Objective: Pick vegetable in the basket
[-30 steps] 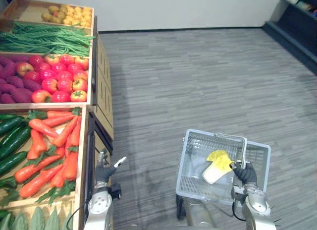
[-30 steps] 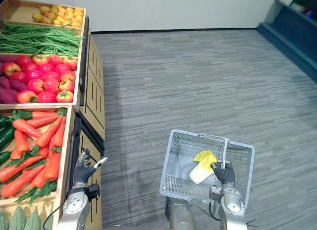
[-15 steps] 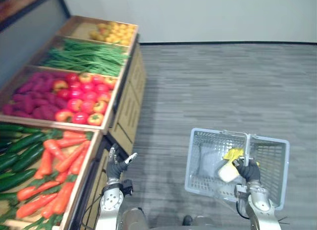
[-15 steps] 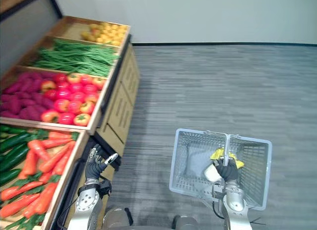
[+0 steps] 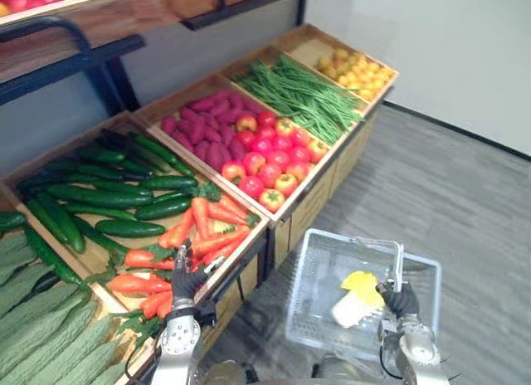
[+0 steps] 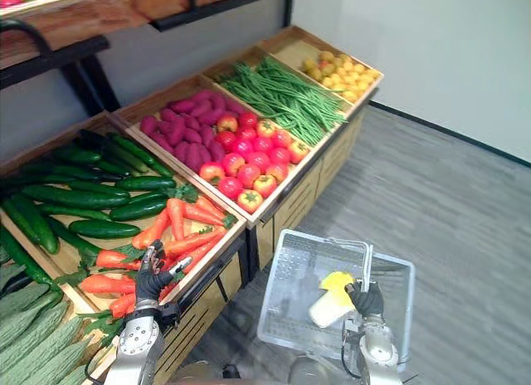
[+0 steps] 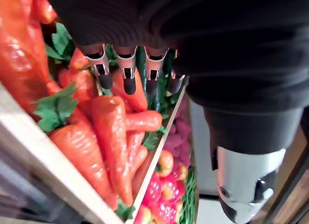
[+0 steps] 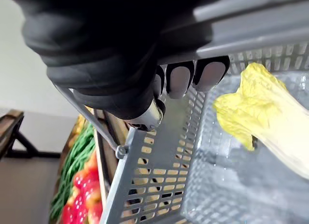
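My right hand (image 5: 400, 299) is curled round the handle (image 5: 400, 260) of a grey plastic basket (image 5: 315, 273), carried low at the right. A pale cabbage with yellow leaves (image 5: 355, 289) lies inside it, and its leaves (image 8: 251, 108) show past my fingers (image 8: 179, 79) in the right wrist view. My left hand (image 5: 188, 279) hovers open over the front edge of the carrot bin, fingers (image 7: 126, 74) straight above orange carrots (image 7: 113, 142). The carrots (image 5: 195, 231) lie in a heap with green tops.
A wooden produce stand (image 5: 286, 223) runs along the left: bitter gourds (image 5: 50, 339), cucumbers (image 5: 99, 194), carrots, purple sweet potatoes (image 5: 199, 136), red tomatoes (image 5: 265, 157), green beans (image 5: 307, 95), yellow fruit (image 5: 357, 70). A dark shelf (image 5: 83, 36) hangs above. Grey floor (image 5: 465, 202) lies to the right.
The view has swung left and up toward the stand. My left hand has come over the carrots. The basket stays in my right hand.
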